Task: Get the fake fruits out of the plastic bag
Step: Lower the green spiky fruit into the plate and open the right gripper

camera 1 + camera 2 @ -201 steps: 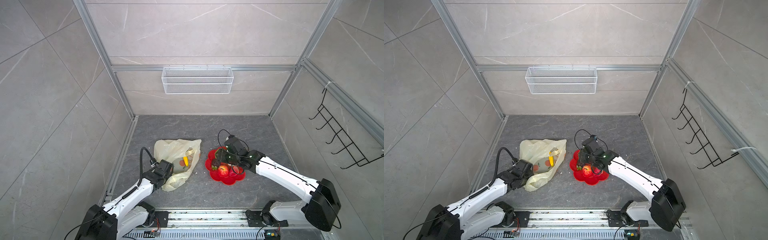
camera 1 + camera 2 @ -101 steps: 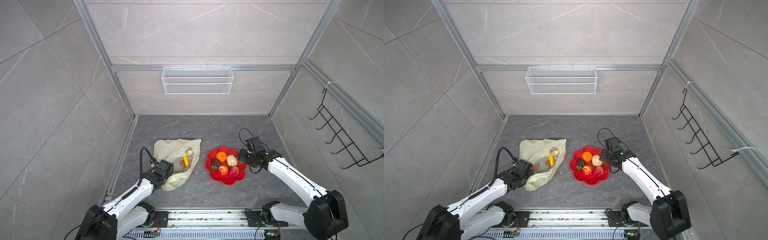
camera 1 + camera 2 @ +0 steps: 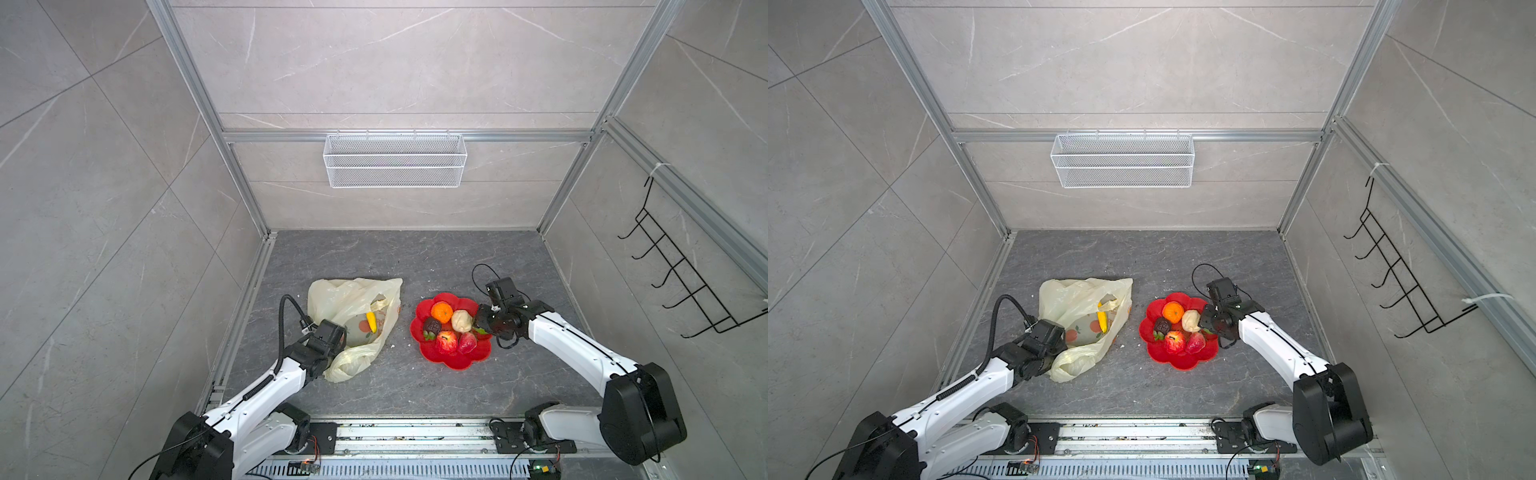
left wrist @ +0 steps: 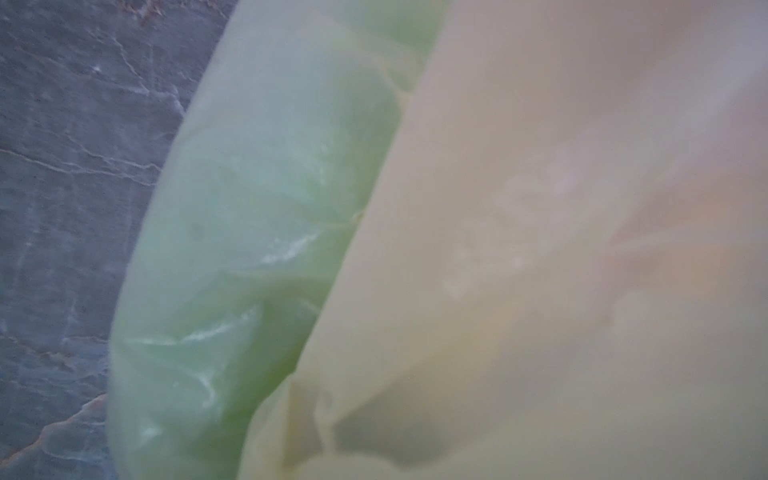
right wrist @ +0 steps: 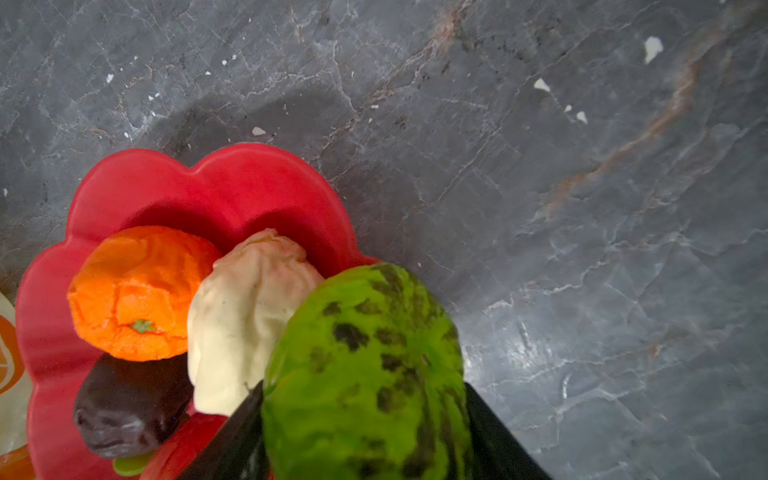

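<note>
- your r gripper [image 5: 368,432] grips the green round fruit [image 5: 365,332] btw its jaws, at the red plate [image 5: 232,174] rim, peach [image 5: 241,324] just beside
- your l gripper [image 3: 336,351] pinches the plastic bag [image 3: 345,299] edge; banana [image 3: 371,322] inside, just ahead

bare floor [image 3: 415,257] lies open at twelve o'clock of the red plate [image 3: 453,365]; fake fruits [image 3: 441,312] crowd its middle, the plastic bag [image 3: 345,295] blocks nine o'clock.

Both top views look steeply down from the front, sharing the whole floor [image 3: 415,257] [image 3: 1142,257]. The left wrist view is pressed against the bag [image 4: 540,208]; the right one sits close above the plate [image 5: 208,187].
</note>
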Controlling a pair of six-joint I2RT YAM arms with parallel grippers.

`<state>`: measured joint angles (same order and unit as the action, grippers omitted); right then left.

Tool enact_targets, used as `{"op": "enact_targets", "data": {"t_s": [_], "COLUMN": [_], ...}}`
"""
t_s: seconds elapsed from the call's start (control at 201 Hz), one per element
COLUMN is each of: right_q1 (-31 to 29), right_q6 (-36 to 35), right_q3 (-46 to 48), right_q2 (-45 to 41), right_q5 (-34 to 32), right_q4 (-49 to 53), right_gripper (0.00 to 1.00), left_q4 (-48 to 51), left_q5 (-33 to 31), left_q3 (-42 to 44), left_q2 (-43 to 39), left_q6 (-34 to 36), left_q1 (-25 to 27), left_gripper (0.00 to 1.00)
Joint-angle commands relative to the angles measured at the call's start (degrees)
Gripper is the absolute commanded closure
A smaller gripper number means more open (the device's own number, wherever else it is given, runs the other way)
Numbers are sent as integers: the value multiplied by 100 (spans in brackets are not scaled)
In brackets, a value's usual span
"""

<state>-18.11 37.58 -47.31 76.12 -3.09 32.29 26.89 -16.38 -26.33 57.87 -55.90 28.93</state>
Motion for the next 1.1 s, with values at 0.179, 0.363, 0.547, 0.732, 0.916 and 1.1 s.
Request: {"op": "enact_targets", "data": {"t_s": [0.179, 0.363, 0.547, 0.732, 0.916, 1.1], "right_q1": [-127, -252, -298, -302, -310, -310], "right_q6": [-22, 40, 47, 30, 21, 3], "right_q3": [-80, -137, -165, -182, -190, -199], "right_q2": [297, 391, 287, 193, 90, 62], "right_q5": [185, 184, 105, 28, -55, -51], "right_q4": [-172, -172, -114, -36, 22, 67], "right_gripper": [38, 37, 28, 25, 18, 16], "left_q4": [-31, -26, 0, 26, 44, 68], "left_q5": [-63, -67, -76, -89, -93, -118], "left_q3": [40, 58, 75, 77, 60, 51], "left_q2": [-47, -65, -125, -168, -209, -276], "left_q6": [46, 44, 35, 33, 86, 99], "left_q1": [-28, -28, -28, -28, -28, -28], "left_gripper": [87, 87, 87, 87, 87, 87]}}
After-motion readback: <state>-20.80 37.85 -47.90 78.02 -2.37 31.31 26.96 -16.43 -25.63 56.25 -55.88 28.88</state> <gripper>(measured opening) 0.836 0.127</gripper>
